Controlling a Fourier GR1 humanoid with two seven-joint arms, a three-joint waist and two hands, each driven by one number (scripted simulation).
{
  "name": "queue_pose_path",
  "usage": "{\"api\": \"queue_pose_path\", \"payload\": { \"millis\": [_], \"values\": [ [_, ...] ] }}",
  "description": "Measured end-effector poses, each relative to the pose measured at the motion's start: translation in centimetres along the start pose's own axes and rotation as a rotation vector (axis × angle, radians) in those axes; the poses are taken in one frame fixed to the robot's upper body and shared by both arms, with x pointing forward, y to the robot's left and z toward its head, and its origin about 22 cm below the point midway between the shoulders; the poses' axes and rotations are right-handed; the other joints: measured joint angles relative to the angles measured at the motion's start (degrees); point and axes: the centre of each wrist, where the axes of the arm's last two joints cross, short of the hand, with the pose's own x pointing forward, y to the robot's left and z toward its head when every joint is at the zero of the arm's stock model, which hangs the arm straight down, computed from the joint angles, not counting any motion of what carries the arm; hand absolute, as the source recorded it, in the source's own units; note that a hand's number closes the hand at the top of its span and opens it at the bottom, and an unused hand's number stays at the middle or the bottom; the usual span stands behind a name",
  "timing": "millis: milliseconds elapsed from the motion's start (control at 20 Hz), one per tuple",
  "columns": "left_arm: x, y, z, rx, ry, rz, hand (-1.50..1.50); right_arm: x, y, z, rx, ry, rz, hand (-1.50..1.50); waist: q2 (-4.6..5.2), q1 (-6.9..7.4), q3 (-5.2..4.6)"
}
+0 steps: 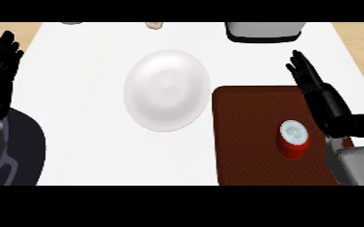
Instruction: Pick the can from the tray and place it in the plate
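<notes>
Broadly, white counter (85,125) bears plate (167,90) beside brown tray (249,125).

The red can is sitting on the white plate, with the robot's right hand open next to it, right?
No. The red can stands on the brown tray, not on the white plate; the head view shows it. The right hand is open next to it, as you said.

A grey-and-black appliance (265,31) sits at the counter's (85,101) far edge (small beige object (154,25) nearby).
</notes>
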Motion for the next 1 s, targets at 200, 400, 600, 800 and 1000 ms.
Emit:
{"api": "queue_pose_path", "payload": {
  "millis": [200, 400, 600, 800, 1000],
  "values": [
    [1.0, -1.8, 0.0, -0.078, -0.064, 0.037, 0.0, -0.3, 3.6, -1.5, 0.093, 0.039, 0.042, 1.5, -0.22, 0.83, -0.32],
    [2.4, -4.1, 0.3, -0.184, -0.133, 0.09, 0.0, -0.3, 4.7, -2.6, 0.214, 0.137, 0.338, 1.5, -0.53, 1.7, -1.4],
    [2.3, -5.5, 0.9, -0.254, -0.138, 0.14, 0.0, -2.8, 6.8, -1.0, 0.152, 0.263, 0.596, -1.5, -0.57, 1.38, -1.1],
    [2.4, -5.7, 1.0, -0.285, -0.14, 0.166, 0.0, -5.4, 11.8, 1.4, -0.016, 0.246, 0.54, -1.5, -0.5, 0.86, -0.65],
    [1.9, -6.1, 1.9, -0.298, -0.142, 0.181, 0.0, -4.9, 13.7, 2.8, -0.117, 0.16, 0.5, -1.5, -0.57, 0.59, -0.51]
  ]
}}
